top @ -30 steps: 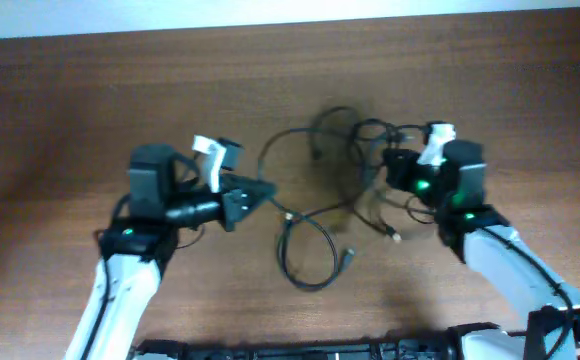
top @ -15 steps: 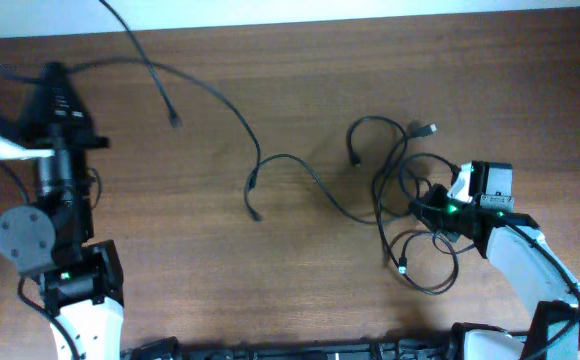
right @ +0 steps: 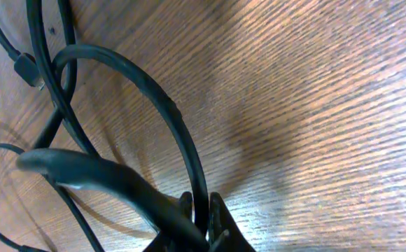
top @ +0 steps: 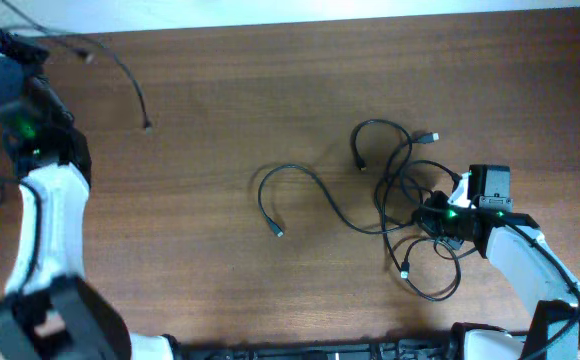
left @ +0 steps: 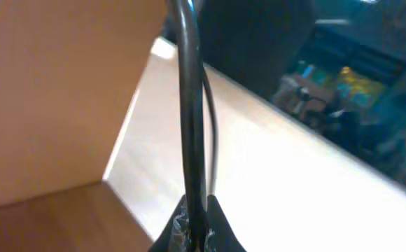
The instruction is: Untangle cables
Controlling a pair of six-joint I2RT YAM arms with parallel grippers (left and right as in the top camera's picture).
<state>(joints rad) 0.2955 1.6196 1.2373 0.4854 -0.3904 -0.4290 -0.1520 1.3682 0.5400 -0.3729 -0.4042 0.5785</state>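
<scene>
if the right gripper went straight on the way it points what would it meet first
Most likely the tangled cables just ahead of the right gripper, itself shut on one strand; the table sits under them.

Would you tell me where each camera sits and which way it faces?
Overhead: above the table, looking straight down; both arms show.
Left wrist: high, facing out into the room; left gripper shut on a cable.
Right wrist: low, facing the table; right gripper shut on the cable tangle.
Overhead and right wrist share the tangle.
</scene>
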